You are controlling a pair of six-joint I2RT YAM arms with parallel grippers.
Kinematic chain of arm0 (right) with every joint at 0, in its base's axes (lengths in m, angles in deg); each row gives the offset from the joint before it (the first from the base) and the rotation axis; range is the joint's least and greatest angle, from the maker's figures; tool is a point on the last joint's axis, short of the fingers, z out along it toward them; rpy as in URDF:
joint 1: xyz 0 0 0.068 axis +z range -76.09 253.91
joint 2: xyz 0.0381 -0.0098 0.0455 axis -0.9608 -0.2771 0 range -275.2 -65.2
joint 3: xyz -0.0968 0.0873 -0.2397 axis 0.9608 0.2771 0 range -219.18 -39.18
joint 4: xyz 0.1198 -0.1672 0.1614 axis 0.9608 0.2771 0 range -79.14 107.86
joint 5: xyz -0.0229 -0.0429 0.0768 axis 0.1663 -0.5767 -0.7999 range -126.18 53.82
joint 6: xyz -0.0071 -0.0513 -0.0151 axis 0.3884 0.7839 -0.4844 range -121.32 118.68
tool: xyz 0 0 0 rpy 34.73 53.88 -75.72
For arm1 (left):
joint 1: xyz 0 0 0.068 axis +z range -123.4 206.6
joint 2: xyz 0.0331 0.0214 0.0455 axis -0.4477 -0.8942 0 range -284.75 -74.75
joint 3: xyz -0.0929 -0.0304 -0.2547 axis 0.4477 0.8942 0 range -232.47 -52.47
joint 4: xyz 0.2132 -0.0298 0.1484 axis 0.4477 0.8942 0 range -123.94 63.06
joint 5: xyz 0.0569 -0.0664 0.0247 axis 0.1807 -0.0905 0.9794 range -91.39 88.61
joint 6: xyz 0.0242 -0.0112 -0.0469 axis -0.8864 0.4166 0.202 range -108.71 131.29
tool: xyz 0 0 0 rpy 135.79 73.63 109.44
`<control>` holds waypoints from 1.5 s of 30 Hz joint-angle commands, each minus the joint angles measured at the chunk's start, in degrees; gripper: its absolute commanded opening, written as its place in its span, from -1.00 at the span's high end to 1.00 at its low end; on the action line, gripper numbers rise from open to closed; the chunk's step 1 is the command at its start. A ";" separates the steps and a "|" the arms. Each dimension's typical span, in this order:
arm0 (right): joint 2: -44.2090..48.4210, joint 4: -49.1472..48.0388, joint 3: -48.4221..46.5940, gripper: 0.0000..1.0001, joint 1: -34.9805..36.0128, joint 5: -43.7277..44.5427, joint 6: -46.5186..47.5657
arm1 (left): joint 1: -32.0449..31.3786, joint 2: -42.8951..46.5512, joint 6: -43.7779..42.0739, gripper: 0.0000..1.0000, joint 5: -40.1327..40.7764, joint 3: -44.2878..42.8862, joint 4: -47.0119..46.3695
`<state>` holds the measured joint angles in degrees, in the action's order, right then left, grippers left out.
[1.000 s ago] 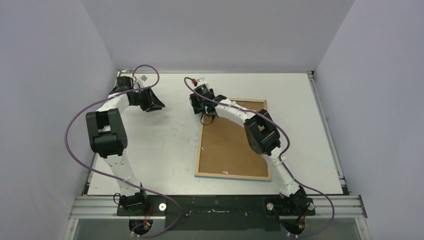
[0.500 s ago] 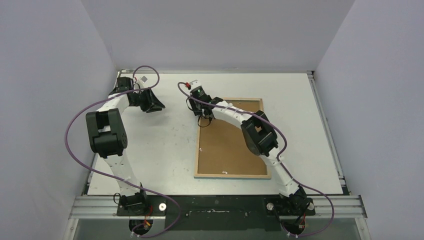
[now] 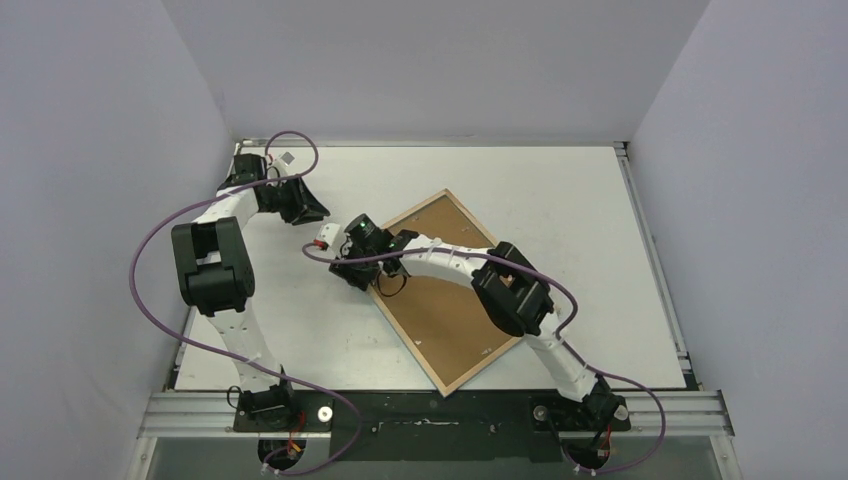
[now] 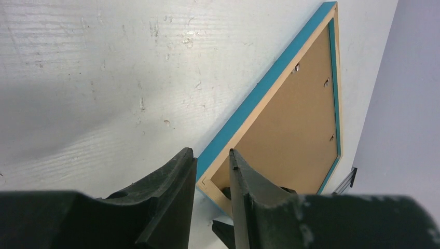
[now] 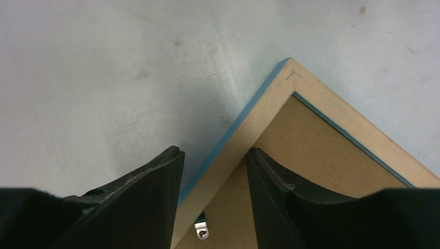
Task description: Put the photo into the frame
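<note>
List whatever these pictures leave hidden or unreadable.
- The photo: in no view. Whether it lies under the backing board cannot be told.
- The frame, blue front: turned down against the table in every view.
- Right gripper fingertips: top view, hidden under its own wrist.
- One short side of the frame: left wrist view, behind a finger of the left gripper.

Pale lavender walls enclose a scuffed white table, seemingly edged by a metal rail.
</note>
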<state>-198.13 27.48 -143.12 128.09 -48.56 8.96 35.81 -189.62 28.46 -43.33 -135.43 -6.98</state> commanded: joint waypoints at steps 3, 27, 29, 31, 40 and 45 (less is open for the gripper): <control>7.49 4.95 5.04 -0.51 -1.39 -7.58 5.40 | -1.02 0.40 -0.56 0.43 -1.43 -1.77 -2.00; 36.21 -16.03 38.64 -0.87 -23.18 -7.92 -40.02 | -15.10 -13.26 -10.83 0.44 -7.55 -16.35 5.96; 32.68 -21.07 37.21 -0.86 -23.25 -8.58 -41.55 | -15.58 -14.17 -9.35 0.44 -7.52 -17.04 3.66; 29.08 -24.25 35.35 -0.85 -23.39 -8.73 -43.44 | -15.91 -15.39 -7.30 0.45 -7.55 -18.07 1.42; 16.63 -38.91 30.88 -0.79 -24.86 -8.68 -55.99 | -18.20 -20.46 0.49 0.55 -8.76 -21.82 -5.91; 11.61 -44.22 28.52 -0.74 -25.24 -8.80 -62.09 | -18.26 -21.96 3.82 0.63 -10.15 -20.76 -9.03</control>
<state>-184.12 -7.03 -110.75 103.43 -57.24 -46.38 17.86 -210.63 28.96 -50.74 -154.54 -10.96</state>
